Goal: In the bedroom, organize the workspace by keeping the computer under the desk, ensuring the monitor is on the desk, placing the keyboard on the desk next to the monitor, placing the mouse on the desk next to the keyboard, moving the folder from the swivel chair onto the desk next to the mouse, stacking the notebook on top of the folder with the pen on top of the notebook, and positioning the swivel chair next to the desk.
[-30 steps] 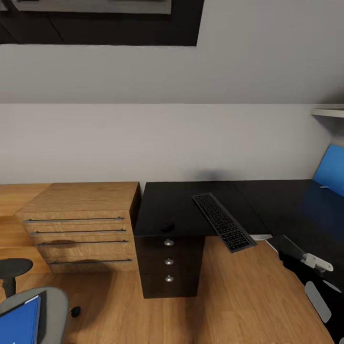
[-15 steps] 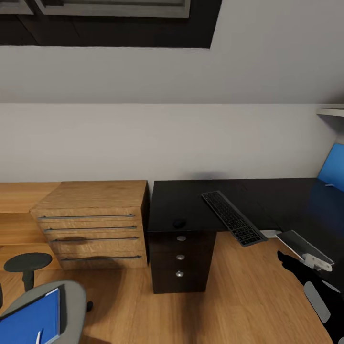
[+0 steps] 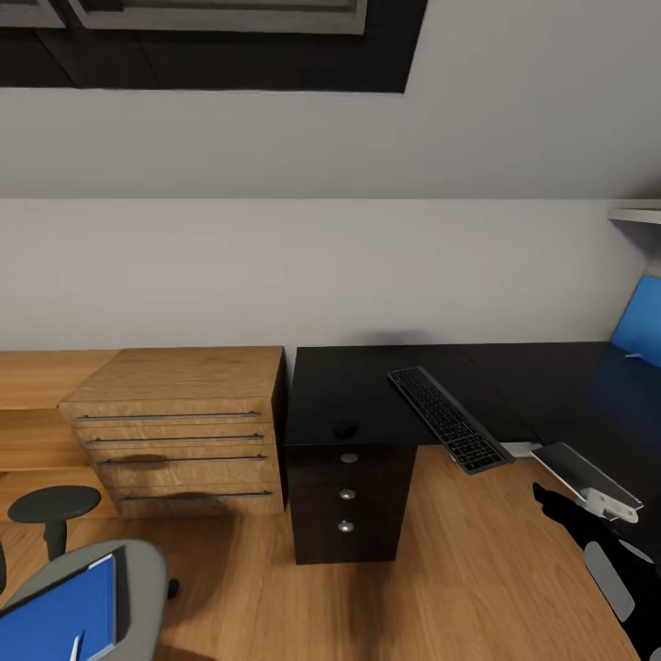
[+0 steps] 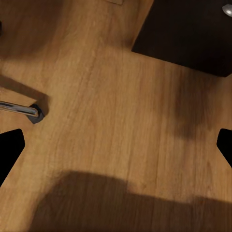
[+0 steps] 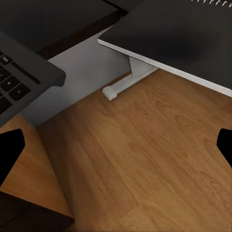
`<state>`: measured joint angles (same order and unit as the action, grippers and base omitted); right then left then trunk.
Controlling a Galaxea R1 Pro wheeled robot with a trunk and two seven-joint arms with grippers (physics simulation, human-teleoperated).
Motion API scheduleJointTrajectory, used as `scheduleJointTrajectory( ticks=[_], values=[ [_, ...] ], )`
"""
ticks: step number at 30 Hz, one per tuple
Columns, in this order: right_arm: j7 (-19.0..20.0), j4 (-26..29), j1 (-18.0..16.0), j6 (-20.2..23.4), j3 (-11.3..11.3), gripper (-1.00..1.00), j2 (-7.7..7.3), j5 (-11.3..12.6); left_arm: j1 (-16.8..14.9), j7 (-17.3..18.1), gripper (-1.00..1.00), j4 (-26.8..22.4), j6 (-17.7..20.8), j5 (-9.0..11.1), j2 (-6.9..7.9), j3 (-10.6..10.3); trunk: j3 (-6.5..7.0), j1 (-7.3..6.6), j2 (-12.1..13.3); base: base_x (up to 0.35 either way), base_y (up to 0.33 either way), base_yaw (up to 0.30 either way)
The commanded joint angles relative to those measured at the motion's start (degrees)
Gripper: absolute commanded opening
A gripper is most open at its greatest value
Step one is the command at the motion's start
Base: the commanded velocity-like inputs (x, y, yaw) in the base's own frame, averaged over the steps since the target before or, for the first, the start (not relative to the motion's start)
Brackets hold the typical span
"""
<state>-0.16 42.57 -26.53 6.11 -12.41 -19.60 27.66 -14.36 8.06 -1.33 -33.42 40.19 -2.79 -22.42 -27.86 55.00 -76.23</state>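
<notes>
The black desk (image 3: 367, 386) stands against the grey wall, with its drawer unit (image 3: 347, 500) below. The dark keyboard (image 3: 450, 430) lies slantwise on it and its near end overhangs the front edge; that corner of the keyboard (image 5: 19, 79) is close to my right gripper. A small dark mouse (image 3: 344, 429) sits at the desk's front edge above the drawers. The grey swivel chair (image 3: 138, 574) is at lower left, carrying the blue folder (image 3: 60, 615) with a light pen (image 3: 77, 645) on it. Both my left gripper (image 4: 116, 145) and my right gripper (image 5: 116, 145) hang open over the wood floor, holding nothing. The monitor and computer I cannot make out.
A light wooden dresser (image 3: 174, 422) adjoins the desk's left side. A blue panel (image 3: 640, 323) stands at the desk's far right. A dark spiral-bound notebook lies over the desk's edge beside my right gripper. A chrome chair leg (image 4: 19, 110) lies near my left gripper.
A second ago the camera swung left, bringing more of the chair and folder into view. Over the last half second nothing has moved.
</notes>
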Motion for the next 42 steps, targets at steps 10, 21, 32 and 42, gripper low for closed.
scheduleJointTrajectory(
  ticks=[10, 21, 32, 42],
  values=[
    [0.0, -0.03, -0.02, 0.31, -0.11, 1.0, 2.25, 0.12, -0.05, 0.33, 1.0, 0.1, -0.08, 0.59, -0.11, -0.25, -0.06, 0.0, -0.03, 0.0, 0.0, 0.0],
    [-7.41, 0.36, -0.02, 0.19, 0.37, 1.0, 8.84, -23.4, -0.05, 0.36, 1.0, 0.1, -0.08, 0.59, -0.11, -0.25, -0.06, 0.0, -0.03, 0.0, 0.0, 0.0],
    [-28.39, 0.09, -0.02, -1.94, 6.04, 1.0, 14.43, -40.05, -0.05, 0.37, 1.0, 0.1, -0.15, 0.59, -0.11, -0.25, -0.06, 0.0, -0.03, 0.0, 0.0, 0.0],
    [-44.73, -5.81, -0.02, -4.07, 9.3, 1.0, 18.64, -54.02, -0.05, 0.38, 1.0, 0.1, -0.16, 0.59, -0.08, -0.25, -0.06, 0.0, -0.03, 0.0, 0.0, 0.0]
  ],
)
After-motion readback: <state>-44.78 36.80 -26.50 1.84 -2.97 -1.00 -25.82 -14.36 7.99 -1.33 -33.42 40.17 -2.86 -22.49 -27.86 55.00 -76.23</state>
